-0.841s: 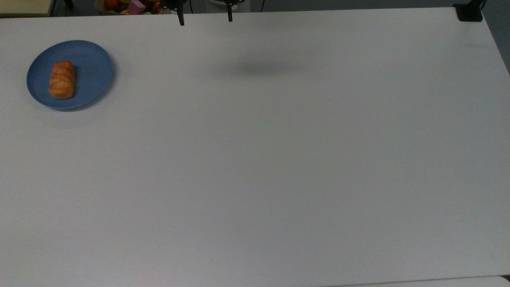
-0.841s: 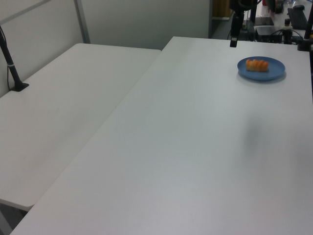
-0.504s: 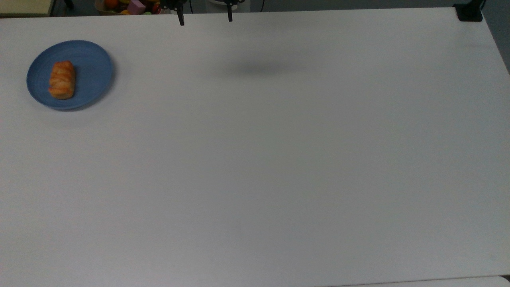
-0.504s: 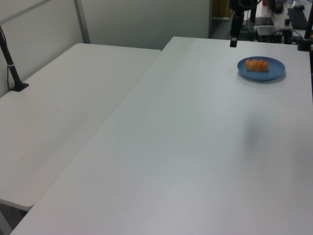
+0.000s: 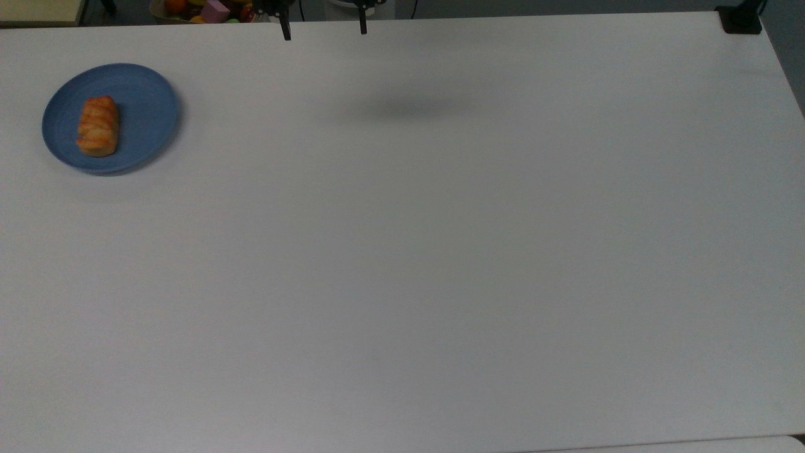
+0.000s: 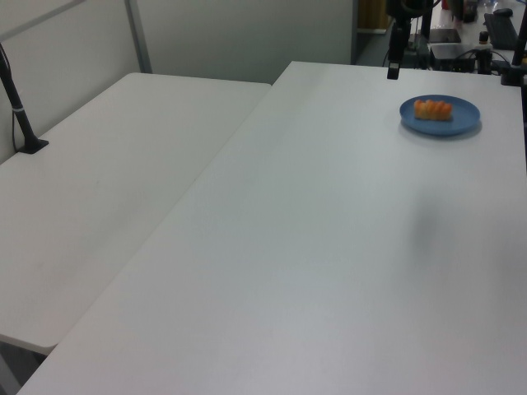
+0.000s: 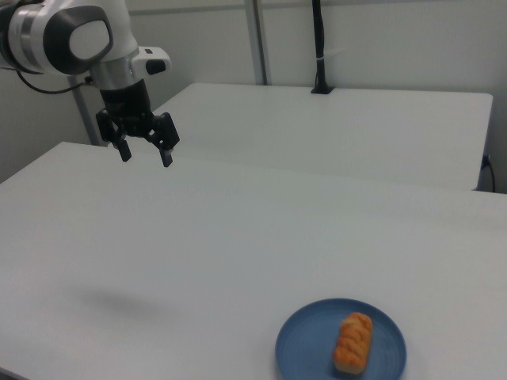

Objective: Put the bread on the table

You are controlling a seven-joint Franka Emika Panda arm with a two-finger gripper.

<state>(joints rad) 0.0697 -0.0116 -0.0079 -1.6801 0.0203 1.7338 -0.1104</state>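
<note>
The bread (image 5: pixel 97 126) (image 6: pixel 433 109) (image 7: pixel 352 342), a small golden-orange ridged loaf, lies on a round blue plate (image 5: pixel 144 107) (image 6: pixel 465 119) (image 7: pixel 305 348) near the top view's upper left of the white table (image 5: pixel 402 264) (image 6: pixel 329 247) (image 7: pixel 198 237). My gripper (image 5: pixel 324 31) (image 7: pixel 146 156) hangs high above the table's far edge in the top view, well to the right of the plate. Its two black fingers are spread wide with nothing between them. In the left view one finger (image 6: pixel 394 70) shows at the table's far edge, left of the plate.
A second white table (image 6: pixel 99 189) (image 7: pixel 333 127) adjoins this one, with a black post (image 6: pixel 20 123) (image 7: pixel 319 47) clamped on it. A bowl of coloured toys (image 5: pixel 201 9) sits beyond the top view's upper edge. A black clamp (image 5: pixel 741 19) holds the table's top right corner.
</note>
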